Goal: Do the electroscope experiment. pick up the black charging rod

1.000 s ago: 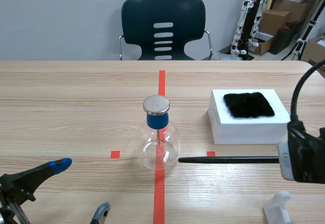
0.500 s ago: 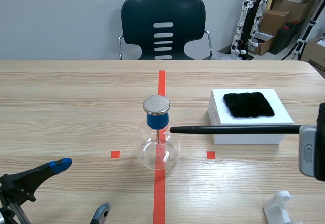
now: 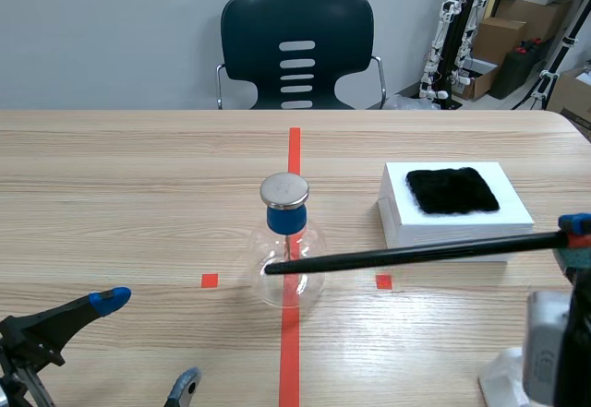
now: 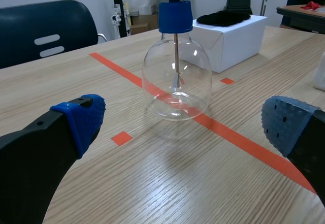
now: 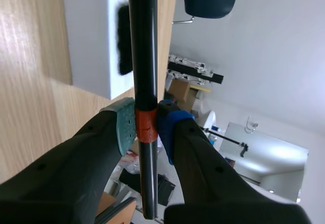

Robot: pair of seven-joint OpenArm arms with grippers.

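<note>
R end effector (image 5: 146,125) clamps black rod (image 3: 406,255) at its red band (image 5: 145,132), near back end, prob. so long part stays free ahead, off bench (image 3: 138,195), tip by flask (image 4: 176,82). L end effector (image 3: 148,340) open, idle.

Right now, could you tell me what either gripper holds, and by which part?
The right gripper holds the black charging rod at its orange-red band, near one end; the left gripper is open.

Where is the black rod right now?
In the scene view, the black rod is clamped in the right gripper at the right, slanting in front of the white box, its tip overlapping the glass flask.
</note>
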